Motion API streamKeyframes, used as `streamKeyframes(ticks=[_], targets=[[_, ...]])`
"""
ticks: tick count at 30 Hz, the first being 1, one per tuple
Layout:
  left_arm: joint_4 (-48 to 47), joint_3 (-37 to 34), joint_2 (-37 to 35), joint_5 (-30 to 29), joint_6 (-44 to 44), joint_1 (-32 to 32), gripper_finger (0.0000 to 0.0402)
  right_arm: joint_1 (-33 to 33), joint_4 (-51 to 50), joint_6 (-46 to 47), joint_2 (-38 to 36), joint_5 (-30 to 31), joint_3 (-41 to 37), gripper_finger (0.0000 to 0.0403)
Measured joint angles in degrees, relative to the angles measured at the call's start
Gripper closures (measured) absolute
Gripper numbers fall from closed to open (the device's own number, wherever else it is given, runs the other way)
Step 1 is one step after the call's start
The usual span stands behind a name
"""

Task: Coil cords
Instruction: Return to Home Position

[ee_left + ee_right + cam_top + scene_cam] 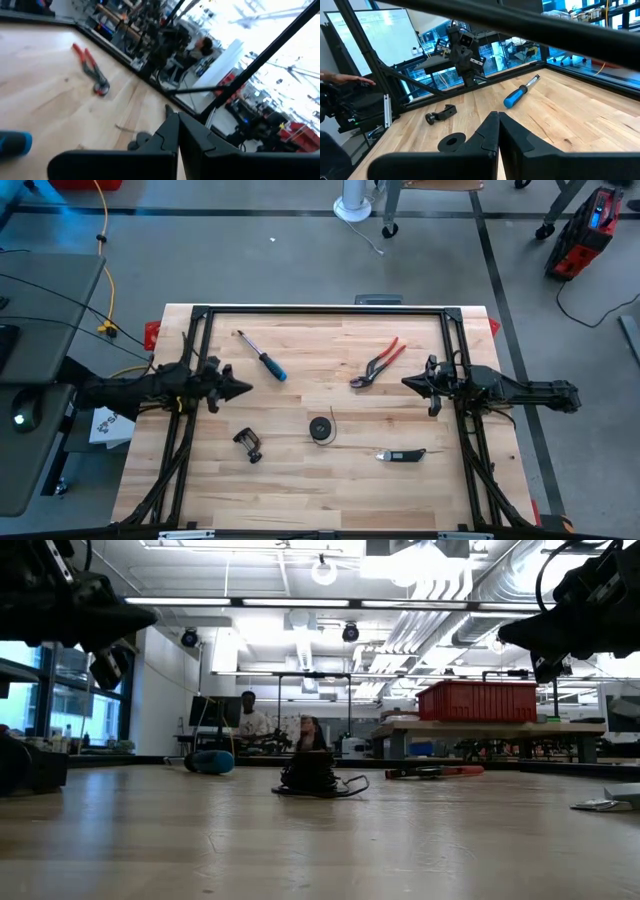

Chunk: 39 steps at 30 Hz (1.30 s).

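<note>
The small round black reel [321,429] lies flat on the wooden table near its middle. The thin dark cord is wound on it, and a loose loop [352,786] rests on the wood beside it. The right wrist view shows the reel [451,141] just ahead of my fingers. My left gripper [246,389] hangs shut above the table's left side, pointing level toward the right. My right gripper [405,383] hangs shut above the right side, pointing level toward the left. Both stand well clear of the reel and hold nothing.
A blue-handled screwdriver [262,357] lies at the far left and red pliers [378,363] at the far right. A black clamp [248,444] sits near left of the reel, a dark folding knife [402,454] near right. A black frame [320,311] borders the table.
</note>
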<state>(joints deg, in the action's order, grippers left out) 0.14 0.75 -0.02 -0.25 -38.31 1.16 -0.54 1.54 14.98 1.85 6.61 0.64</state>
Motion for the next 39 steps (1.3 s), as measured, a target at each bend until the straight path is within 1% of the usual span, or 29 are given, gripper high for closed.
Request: streamKeyframes(ticks=[4,39], targets=[[1.53,-0.08,0.23,-0.07,-0.02,0.08,0.0401,0.0,-0.02,0.0,0.04,0.0,0.02,0.0402],[0.94,-0.06,0.97,-0.02,-0.02,0.06,0.0401,-0.02,-0.02,0.0,0.07,0.04,0.02,0.0402]])
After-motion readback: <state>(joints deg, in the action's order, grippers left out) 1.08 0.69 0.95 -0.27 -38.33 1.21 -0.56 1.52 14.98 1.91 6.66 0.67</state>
